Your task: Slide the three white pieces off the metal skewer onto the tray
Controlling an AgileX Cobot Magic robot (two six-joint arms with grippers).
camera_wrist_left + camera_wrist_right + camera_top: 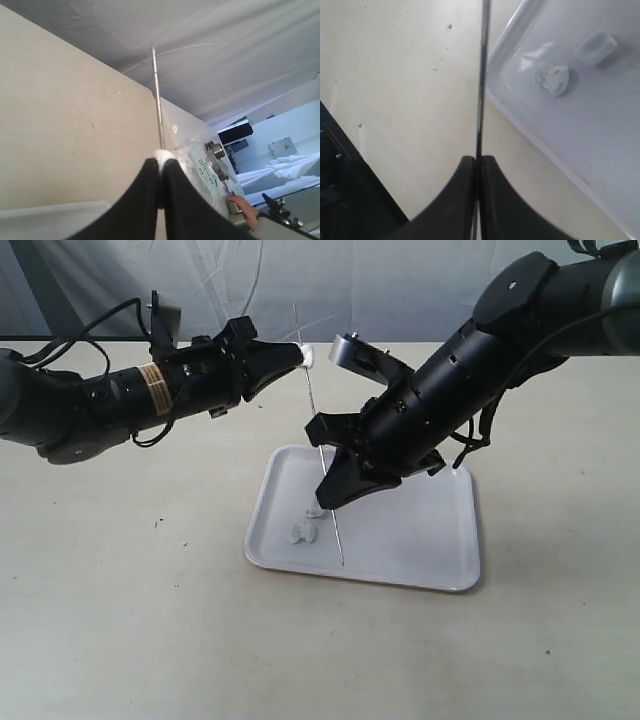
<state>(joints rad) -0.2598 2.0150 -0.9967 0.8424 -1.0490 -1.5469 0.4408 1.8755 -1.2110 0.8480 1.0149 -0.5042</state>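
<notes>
1. The left pincer (298, 358) has its black fingers pressed together on a small irregular white chunk (307, 356). The chunk is threaded on the thin, dark grey metal skewer (311, 405), whose upper end rises past the tips.
2. The left wrist view shows the chunk (162, 156) wedged at the very fingertips.
3. The right pincer (327, 492), further down, is clamped on the bare skewer. The rod's lower end hangs below its tips, over the tray; contact is unclear.
4. The flat rectangular white plastic tray (420, 535) holds two more white chunks (300, 534) just beside the right pincer's tips.
5. The right wrist view shows these two (551, 79) lying loose inside the rim, beside the skewer (481, 75).
</notes>
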